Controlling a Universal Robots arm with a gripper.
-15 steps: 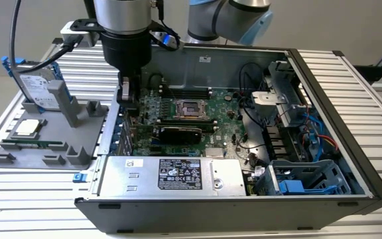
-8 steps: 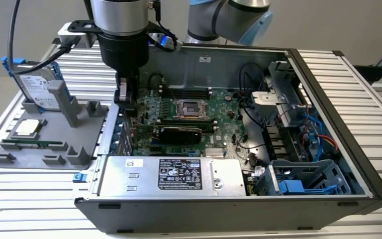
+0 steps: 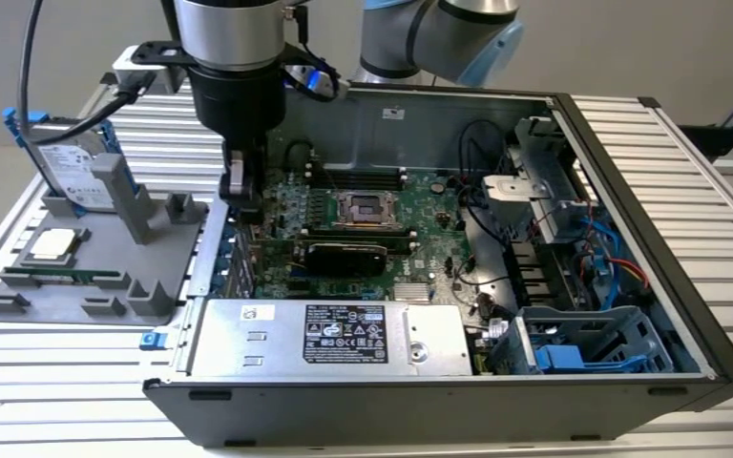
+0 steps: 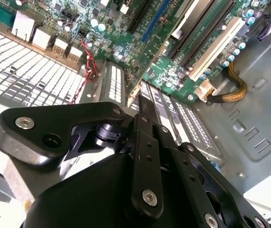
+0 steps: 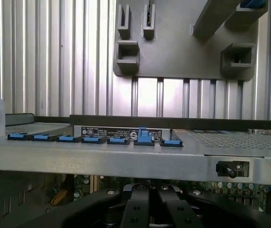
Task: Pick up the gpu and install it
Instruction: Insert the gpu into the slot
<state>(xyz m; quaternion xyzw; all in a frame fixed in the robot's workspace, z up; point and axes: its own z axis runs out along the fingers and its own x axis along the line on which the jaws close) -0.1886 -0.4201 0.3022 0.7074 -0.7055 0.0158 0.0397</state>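
Note:
The gpu lies across the green motherboard inside the open computer case, black fan shroud facing the camera, standing in a slot below the processor socket. My gripper reaches down into the case at the card's end toward the exterior view's left, beside the case's rear wall. Its fingers are pressed together and point at the silver perforated slot brackets. Whether the tips touch the card is hidden. In the first wrist view the gripper sits just below the case's rear rail.
A grey fixture plate at the exterior view's left holds a silver hard drive with blue rails, a processor chip and a memory stick. The power supply and the drive cage line the case's near side. Blue clips line the rear rail.

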